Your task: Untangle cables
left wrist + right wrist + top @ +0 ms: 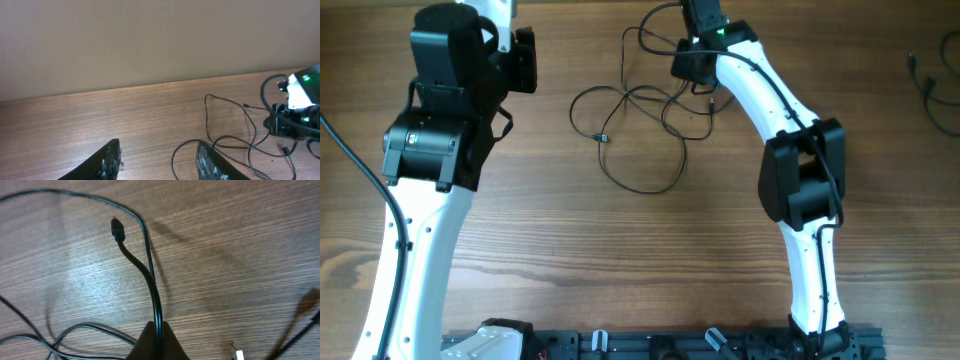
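The left gripper (160,162) hangs over the far left part of the desk (100,115), jaws about half apart with nothing between them. Just to its right, the cables (632,190) lie in loose, crossed loops at the far middle of the desk. The right gripper (157,344) sits at the tangle's far right side, jaws pinched tight on one of the cables, which curves away to a small plug (116,229). Another cord (927,85) lies at the far right edge.

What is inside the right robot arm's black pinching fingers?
Thin black cables run into the shut right gripper; one ends in a small plug over the brown wooden table. Whatever lies between the fingertips is covered.
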Controlling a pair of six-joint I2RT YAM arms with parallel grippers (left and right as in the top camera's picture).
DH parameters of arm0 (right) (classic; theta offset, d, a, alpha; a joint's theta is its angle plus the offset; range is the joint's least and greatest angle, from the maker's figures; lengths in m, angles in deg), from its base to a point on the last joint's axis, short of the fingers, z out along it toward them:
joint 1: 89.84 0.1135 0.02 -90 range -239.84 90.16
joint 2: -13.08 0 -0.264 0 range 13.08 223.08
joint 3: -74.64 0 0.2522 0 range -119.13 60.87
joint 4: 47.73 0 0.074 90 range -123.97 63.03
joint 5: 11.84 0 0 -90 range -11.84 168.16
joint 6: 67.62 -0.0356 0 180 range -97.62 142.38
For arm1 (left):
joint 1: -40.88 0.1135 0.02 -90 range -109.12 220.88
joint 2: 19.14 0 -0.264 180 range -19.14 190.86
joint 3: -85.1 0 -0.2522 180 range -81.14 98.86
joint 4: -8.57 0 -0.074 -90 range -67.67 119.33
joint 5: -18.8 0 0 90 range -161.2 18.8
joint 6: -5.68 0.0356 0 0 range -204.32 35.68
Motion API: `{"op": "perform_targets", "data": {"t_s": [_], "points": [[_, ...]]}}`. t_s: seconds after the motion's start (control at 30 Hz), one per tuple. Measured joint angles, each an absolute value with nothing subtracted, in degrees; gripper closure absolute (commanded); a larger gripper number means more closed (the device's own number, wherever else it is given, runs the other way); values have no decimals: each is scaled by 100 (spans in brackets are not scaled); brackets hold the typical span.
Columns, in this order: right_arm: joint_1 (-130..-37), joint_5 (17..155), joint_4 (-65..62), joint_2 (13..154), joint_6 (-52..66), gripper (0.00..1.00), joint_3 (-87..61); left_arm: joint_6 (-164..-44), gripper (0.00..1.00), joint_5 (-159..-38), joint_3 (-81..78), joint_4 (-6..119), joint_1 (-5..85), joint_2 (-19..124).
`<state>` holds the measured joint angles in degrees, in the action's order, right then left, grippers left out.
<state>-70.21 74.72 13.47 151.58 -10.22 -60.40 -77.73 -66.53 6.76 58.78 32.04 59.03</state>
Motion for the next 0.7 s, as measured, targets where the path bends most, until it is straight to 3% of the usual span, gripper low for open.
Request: {"op": "perform_targets", "data": {"t_s": [0.07, 0.13, 0.17, 0.2, 0.23, 0.27, 0.7], "points": [[-7001, 7469, 1334, 15230, -1022, 91, -6040, -7773, 50, -6651, 676, 5878, 3204, 5903], [-6990, 7472, 1312, 15270, -1020, 75, -6040, -7773, 50, -6651, 676, 5878, 3204, 5903], [-6990, 7472, 1308, 15276, -977, 72, -6040, -7773, 50, -6651, 676, 5878, 3204, 5903], [-6990, 7469, 1303, 15276, -998, 63, -6040, -7775, 50, -6651, 676, 5876, 3204, 5903], [-6990, 7469, 1268, 15276, -952, 45, -6040, -7773, 50, -6651, 676, 5878, 3204, 5903], [-6990, 7469, 1218, 15276, -922, 38, -6040, -7775, 50, -6651, 676, 5878, 3204, 5903], [-6990, 7469, 1032, 15276, -937, 33, -6040, -7773, 50, -6667, 676, 5876, 3204, 5903]]}}
